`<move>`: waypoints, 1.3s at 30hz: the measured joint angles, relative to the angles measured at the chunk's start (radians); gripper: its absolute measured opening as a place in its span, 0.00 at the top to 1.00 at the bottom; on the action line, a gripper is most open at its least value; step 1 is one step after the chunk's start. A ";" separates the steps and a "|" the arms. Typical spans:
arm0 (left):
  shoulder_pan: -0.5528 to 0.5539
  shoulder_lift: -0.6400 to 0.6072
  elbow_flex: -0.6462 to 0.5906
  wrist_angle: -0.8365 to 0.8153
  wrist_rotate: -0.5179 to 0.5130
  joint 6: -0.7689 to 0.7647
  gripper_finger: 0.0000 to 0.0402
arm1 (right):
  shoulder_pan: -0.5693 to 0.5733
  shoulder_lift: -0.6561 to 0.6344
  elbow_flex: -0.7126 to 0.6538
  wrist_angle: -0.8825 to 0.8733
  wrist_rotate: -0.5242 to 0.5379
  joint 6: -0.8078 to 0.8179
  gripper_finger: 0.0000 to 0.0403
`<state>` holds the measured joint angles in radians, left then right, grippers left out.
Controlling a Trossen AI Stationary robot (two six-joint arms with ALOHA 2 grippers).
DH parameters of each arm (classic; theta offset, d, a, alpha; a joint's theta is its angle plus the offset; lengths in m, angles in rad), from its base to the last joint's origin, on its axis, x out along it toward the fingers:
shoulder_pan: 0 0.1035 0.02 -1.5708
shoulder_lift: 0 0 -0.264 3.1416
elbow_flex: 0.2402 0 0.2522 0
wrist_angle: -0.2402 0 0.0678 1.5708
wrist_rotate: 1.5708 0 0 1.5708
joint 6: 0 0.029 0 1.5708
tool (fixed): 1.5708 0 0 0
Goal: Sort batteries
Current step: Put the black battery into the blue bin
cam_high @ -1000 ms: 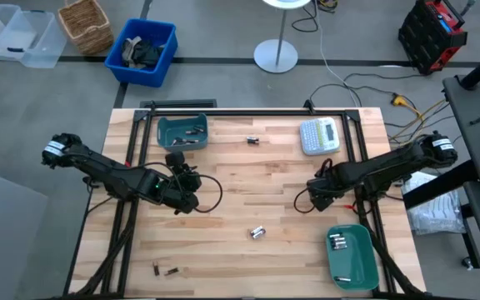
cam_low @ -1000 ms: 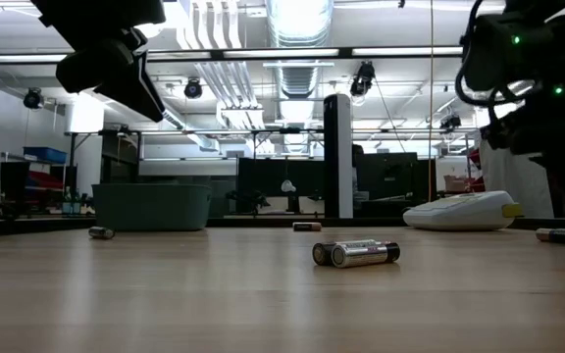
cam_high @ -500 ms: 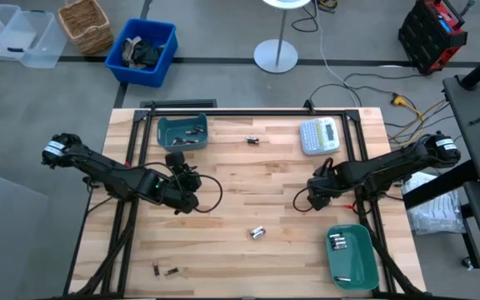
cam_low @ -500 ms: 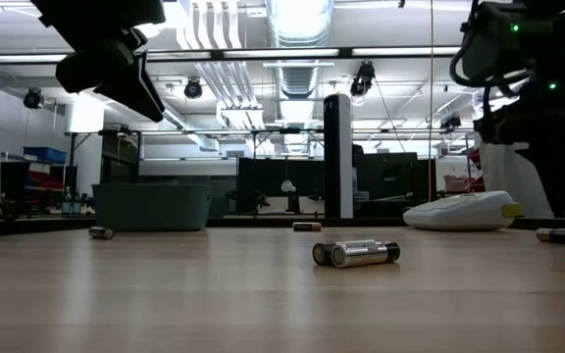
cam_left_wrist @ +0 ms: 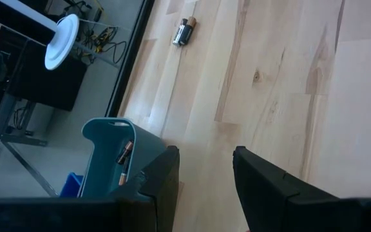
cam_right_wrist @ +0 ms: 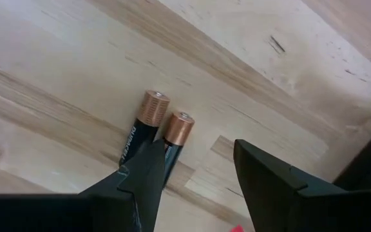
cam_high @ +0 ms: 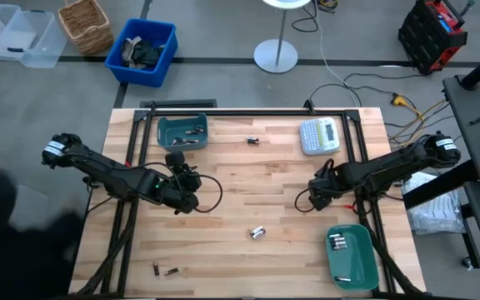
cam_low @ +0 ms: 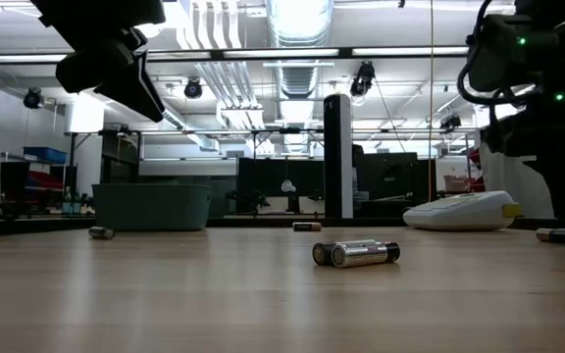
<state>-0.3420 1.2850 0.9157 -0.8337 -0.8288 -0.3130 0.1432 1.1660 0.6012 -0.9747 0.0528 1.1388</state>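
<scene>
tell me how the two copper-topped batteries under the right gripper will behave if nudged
The two copper-topped batteries are smooth cylinders lying on their sides on the flat wooden table, so they will probably roll. They look rigid. The open right gripper may knock one aside.

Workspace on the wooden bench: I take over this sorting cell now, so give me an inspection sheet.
Surface: pale wooden plank table, bare between items.
Job's things: pair of silvery batteries mid-table; two copper-topped dark batteries under the right tool; cells in both teal plastic trays.
Clutter: grey-white label maker at the far edge.
Grippers: left tool open, above the table; right tool open over the dark pair.
Cables: black cable loops beside each wrist.
Surroundings: blue bin, wicker basket, white lamp base on the floor.
</scene>
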 joint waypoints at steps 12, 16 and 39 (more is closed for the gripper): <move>0.000 0.000 0.000 0.000 0.000 0.000 0.68 | 0.000 0.000 -0.030 0.066 0.000 -0.006 0.55; 0.000 0.000 0.000 0.000 0.000 0.000 0.68 | 0.000 0.000 -0.031 0.064 -0.001 -0.012 0.56; 0.000 0.000 0.000 0.001 0.000 -0.003 0.68 | 0.000 0.001 -0.051 0.065 -0.005 -0.014 0.55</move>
<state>-0.3422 1.2850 0.9157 -0.8330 -0.8284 -0.3161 0.1436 1.1666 0.5502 -0.9092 0.0475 1.1252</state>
